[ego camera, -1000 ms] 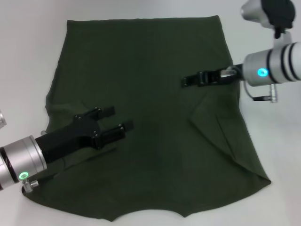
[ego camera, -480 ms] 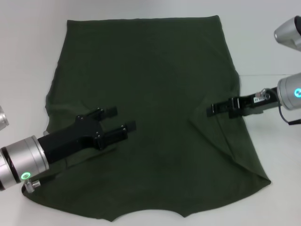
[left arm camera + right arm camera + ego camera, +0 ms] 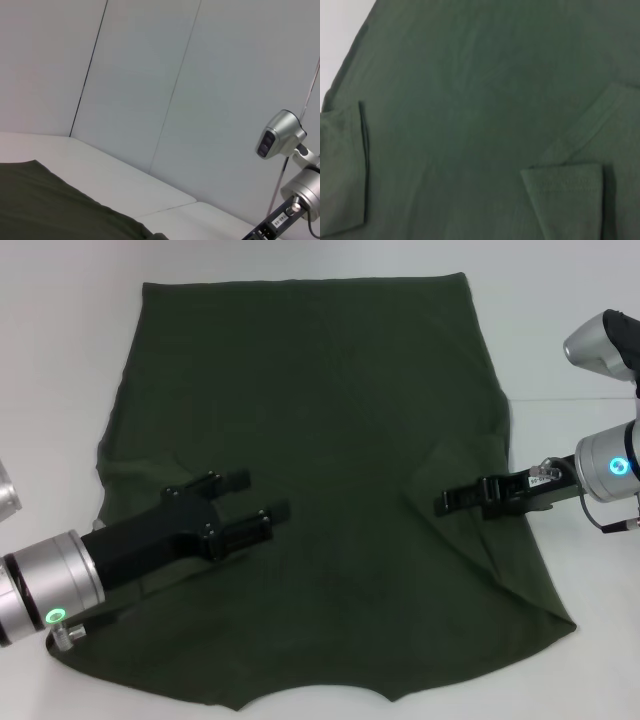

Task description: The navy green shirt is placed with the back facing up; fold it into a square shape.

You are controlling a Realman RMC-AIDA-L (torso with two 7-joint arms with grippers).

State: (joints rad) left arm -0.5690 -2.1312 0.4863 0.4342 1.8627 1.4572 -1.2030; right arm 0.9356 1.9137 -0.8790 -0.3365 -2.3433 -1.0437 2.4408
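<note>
The navy green shirt [image 3: 320, 420] lies spread flat over the white table and fills most of the head view. Its right sleeve is folded inward, leaving a slanted crease [image 3: 470, 550]. My left gripper [image 3: 256, 496] hovers over the shirt's lower left part, open, with nothing between its fingers. My right gripper [image 3: 445, 503] reaches in from the right, low over the folded right sleeve near the tip of the crease. The right wrist view shows mostly shirt fabric [image 3: 470, 100] with a folded sleeve hem [image 3: 565, 192]. The left wrist view catches an edge of the shirt [image 3: 45, 205].
White table [image 3: 60, 360] shows to the left, behind and to the right of the shirt. The right arm's silver body [image 3: 610, 465] hangs over the table's right side. A grey wall [image 3: 150, 75] stands behind the table.
My right gripper has moved from the shirt's upper right part toward me and to the right, ending at the folded right sleeve. The left gripper has barely shifted. The shirt lies as before.
</note>
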